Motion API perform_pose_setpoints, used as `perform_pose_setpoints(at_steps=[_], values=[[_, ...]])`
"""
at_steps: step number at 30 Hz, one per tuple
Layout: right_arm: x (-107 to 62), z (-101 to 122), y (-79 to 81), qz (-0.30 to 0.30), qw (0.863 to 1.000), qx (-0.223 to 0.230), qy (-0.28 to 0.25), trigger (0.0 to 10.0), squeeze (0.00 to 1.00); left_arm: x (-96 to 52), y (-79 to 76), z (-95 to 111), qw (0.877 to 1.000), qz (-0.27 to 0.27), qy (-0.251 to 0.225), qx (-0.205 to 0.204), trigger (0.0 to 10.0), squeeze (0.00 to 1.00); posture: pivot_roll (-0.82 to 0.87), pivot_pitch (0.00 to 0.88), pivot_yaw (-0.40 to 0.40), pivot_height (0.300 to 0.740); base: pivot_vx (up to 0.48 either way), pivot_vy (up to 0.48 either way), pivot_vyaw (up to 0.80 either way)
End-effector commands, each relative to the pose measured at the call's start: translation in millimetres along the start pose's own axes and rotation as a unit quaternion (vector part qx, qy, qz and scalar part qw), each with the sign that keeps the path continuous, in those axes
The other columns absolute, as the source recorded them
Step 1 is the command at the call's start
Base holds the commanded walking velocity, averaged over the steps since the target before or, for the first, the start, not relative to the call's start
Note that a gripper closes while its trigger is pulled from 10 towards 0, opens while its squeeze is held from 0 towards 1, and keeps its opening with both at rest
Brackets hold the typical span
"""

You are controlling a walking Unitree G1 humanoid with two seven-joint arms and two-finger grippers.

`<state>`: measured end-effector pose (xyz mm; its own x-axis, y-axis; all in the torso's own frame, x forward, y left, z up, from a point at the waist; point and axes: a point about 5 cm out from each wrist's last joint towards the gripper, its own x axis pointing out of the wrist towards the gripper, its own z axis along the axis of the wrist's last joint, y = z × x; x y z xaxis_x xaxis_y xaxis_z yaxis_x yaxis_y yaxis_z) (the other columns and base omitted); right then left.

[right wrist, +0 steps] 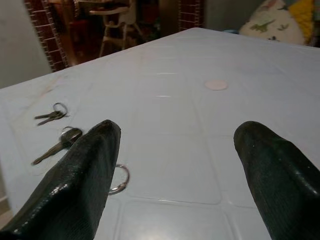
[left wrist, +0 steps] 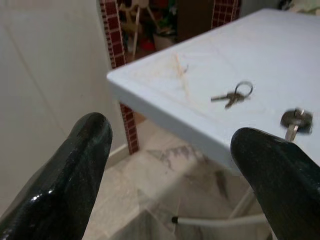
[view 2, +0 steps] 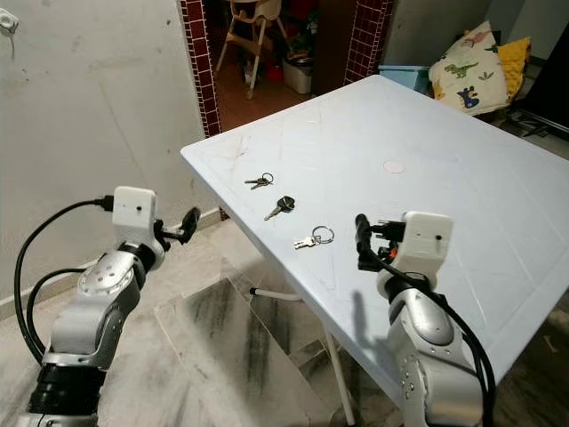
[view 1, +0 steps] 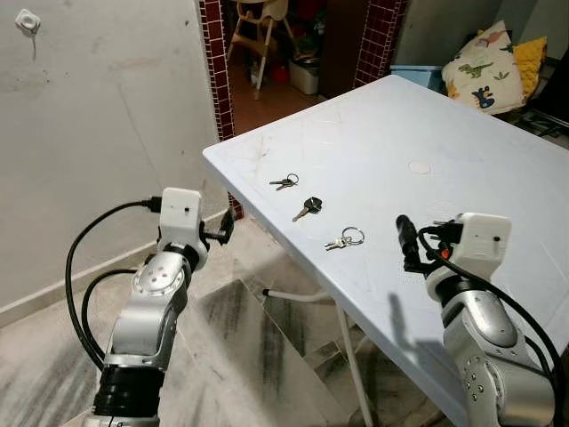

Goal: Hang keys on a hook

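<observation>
Right tool [view 1: 407,238]: wide open, empty, over counter [view 1: 498,178]; ringed keys [view 1: 345,238] at its ten o'clock, awaiting pickup. Left tool [view 1: 224,228]: open, empty, off-counter.

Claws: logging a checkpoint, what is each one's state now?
Left claw: open, holding nothing.
Right claw: open, holding nothing.

Silver jointed arms carry white boxy wrist housings, looping black cables and glossy black gripper fingers [left wrist: 75,175].

Three key sets [view 1: 308,207] flat on white table [view 1: 462,142], hook [view 1: 28,20] perhaps on wall.
</observation>
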<state>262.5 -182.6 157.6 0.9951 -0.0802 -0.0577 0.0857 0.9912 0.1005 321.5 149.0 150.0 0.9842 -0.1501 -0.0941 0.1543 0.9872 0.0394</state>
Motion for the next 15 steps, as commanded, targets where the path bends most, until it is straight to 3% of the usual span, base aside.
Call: perform_pose_setpoints(at_steps=[1,10,15], values=[[1.6,4.1,0.7,0.001,1.0,0.007,-0.004,10.0,0.0,2.4,0.0,6.1,1.0,-0.004,-0.01,-0.009,10.0,0.0,0.03,0.0,-0.005,0.74,0.0,0.0,0.0],[-5.2,-15.0,3.3,0.003,0.999,-0.007,0.047,10.0,0.0,2.5,-6.7,4.7,0.999,-0.001,-0.009,-0.03,10.0,0.0,0.02,0.0,-0.028,0.74,0.0,0.0,0.0],[-2.1,-27.5,1.9,-0.004,0.997,-0.005,0.075,10.0,0.0,3.6,-18.8,-7.4,0.999,-0.013,0.0,-0.029,10.0,0.0,0.02,0.0,-0.052,0.74,0.0,0.0,0.0]])
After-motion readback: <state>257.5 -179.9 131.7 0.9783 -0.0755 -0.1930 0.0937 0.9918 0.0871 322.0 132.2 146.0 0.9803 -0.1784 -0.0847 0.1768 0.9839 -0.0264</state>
